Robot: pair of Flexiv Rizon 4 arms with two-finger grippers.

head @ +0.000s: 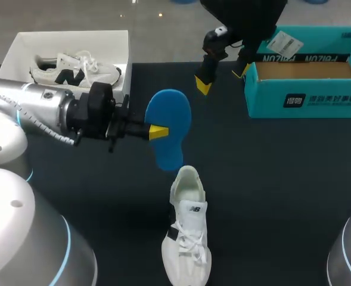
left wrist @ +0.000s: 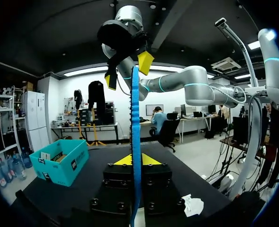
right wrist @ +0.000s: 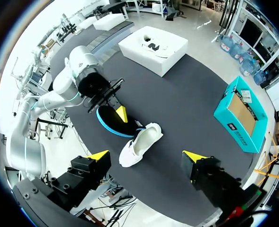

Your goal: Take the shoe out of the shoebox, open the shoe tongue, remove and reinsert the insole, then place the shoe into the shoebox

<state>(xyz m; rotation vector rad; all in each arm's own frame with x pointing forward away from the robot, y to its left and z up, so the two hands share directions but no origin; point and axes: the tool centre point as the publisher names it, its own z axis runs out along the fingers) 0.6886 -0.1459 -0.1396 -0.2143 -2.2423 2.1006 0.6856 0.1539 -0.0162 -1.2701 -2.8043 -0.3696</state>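
My left gripper [head: 156, 131] is shut on the edge of a blue insole [head: 170, 119] and holds it in the air above the dark table. In the left wrist view the insole [left wrist: 135, 123] shows edge-on, pinched between the yellow tips. A white shoe [head: 188, 238] lies on the table just below the insole, its opening toward the insole; it also shows under my right gripper [right wrist: 146, 156] as the shoe [right wrist: 140, 147]. My right gripper [head: 223, 77] hangs open high over the table near the teal shoebox [head: 306, 102], with nothing between its fingers.
A white box [head: 20, 43] at the back left holds a second white shoe [head: 74, 71]. The teal shoebox stands open at the back right with a brown inside. Dark tabletop [head: 282, 196] spreads to the right of the shoe.
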